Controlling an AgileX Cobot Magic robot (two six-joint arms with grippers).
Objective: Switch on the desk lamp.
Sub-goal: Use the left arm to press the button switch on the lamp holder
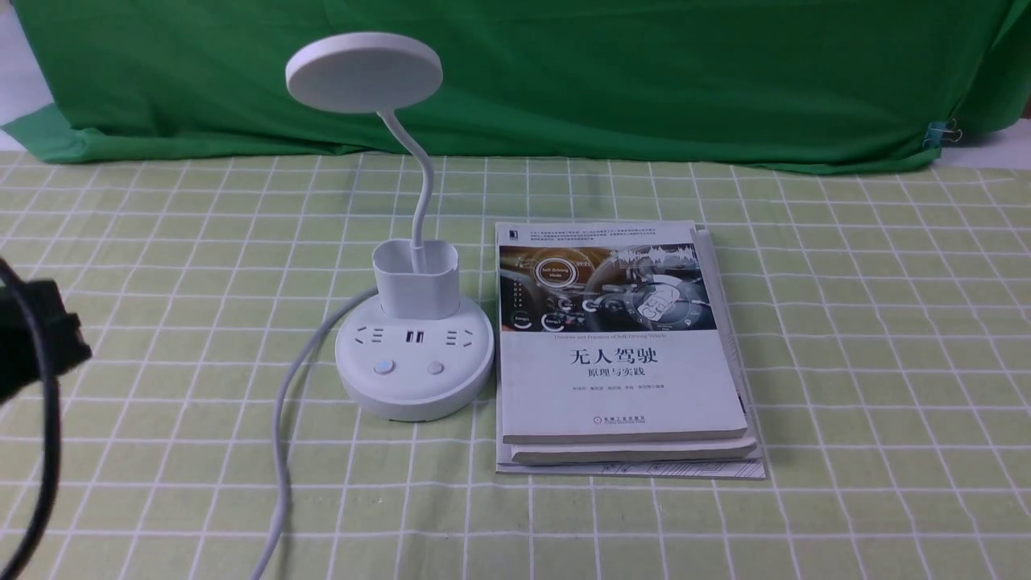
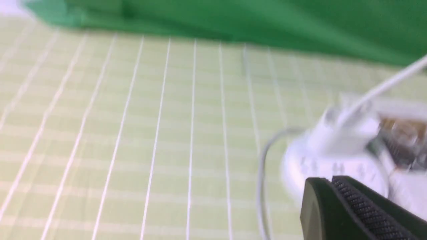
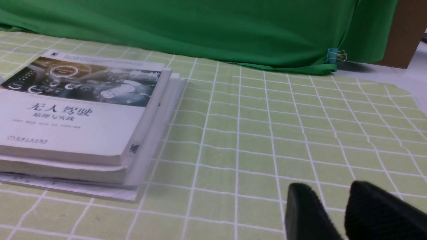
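Note:
The white desk lamp [image 1: 415, 362] stands left of centre in the front view. Its round disc head [image 1: 362, 72] sits high on a thin bent neck above a cup holder [image 1: 416, 278]. Two round buttons [image 1: 384, 367] [image 1: 436, 367] sit on the near side of the base, and a white cord [image 1: 282, 451] runs toward me. The lamp is unlit. In the left wrist view the lamp [image 2: 333, 156] is blurred, just beyond my left gripper [image 2: 330, 181], whose fingers are pressed together on nothing. My right gripper [image 3: 330, 191] hovers open over the checked cloth, away from the lamp.
A stack of books [image 1: 620, 346] [image 3: 76, 113] lies right beside the lamp base. A green backdrop cloth [image 1: 564, 72] hangs along the far edge, with a binder clip [image 1: 938, 133] at its right. Part of my left arm [image 1: 32, 338] shows at the left edge.

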